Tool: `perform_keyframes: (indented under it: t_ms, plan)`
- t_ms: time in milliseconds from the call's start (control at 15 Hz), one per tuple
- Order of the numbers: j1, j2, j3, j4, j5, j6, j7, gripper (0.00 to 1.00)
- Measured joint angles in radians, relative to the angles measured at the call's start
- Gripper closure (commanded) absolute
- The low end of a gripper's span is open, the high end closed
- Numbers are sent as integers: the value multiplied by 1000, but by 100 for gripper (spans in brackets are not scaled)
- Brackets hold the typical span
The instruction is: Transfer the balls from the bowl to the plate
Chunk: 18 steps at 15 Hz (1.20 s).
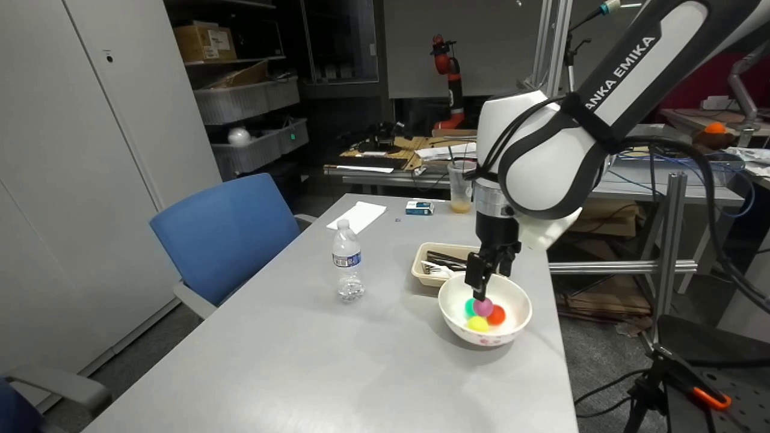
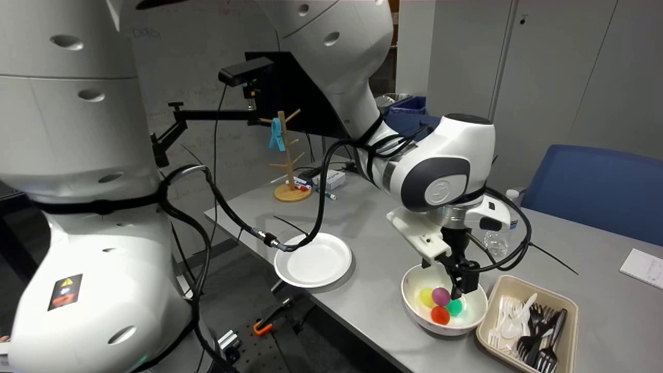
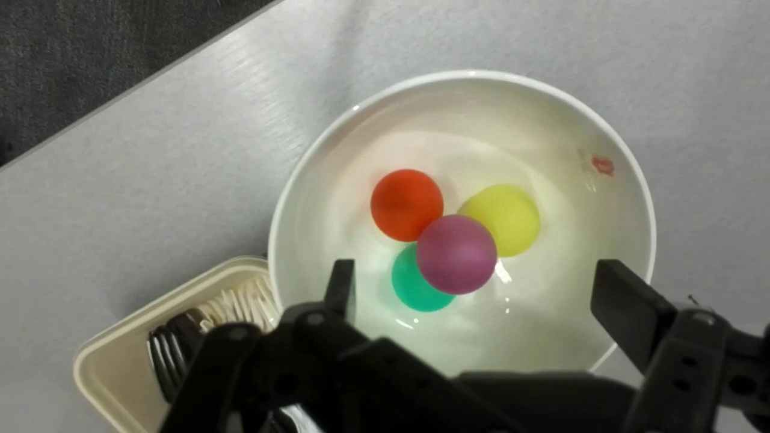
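White bowl [image 1: 515, 310], perhaps pink-flowered, purple ball [image 3: 457, 254]

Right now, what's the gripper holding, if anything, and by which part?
Nothing: the Robotiq gripper is open; wrist view shows gaps either side of the magenta ball.

Pale glare on tabletop [image 1: 337, 373]; soft shadow beside plate [image 2: 317, 267]; small glints inside bowl [image 3: 565, 288].

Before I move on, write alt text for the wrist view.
Open gripper over a white bowl holding a red ball, yellow ball, green ball and overlapping purple ball. A cutlery tray sits partly hidden beside the bowl.
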Motion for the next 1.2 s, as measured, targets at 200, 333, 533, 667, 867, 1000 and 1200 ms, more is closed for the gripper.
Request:
perform_keyframes:
  t_ms: [200,333,533,667,867,1000,1200]
  plan:
    - [-2,34,-3,12,0,12,-1,0]
    - [-4,54,-5,22,0,17,-3,0]
    - [-7,78,-5,37,0,18,-6,0]
    - [-9,90,-5,45,0,18,-9,0]
    - [-10,101,-5,53,4,18,-17,0]
    - [-11,107,-5,57,5,18,-22,0]
    - [-11,109,-5,58,12,18,-30,0]
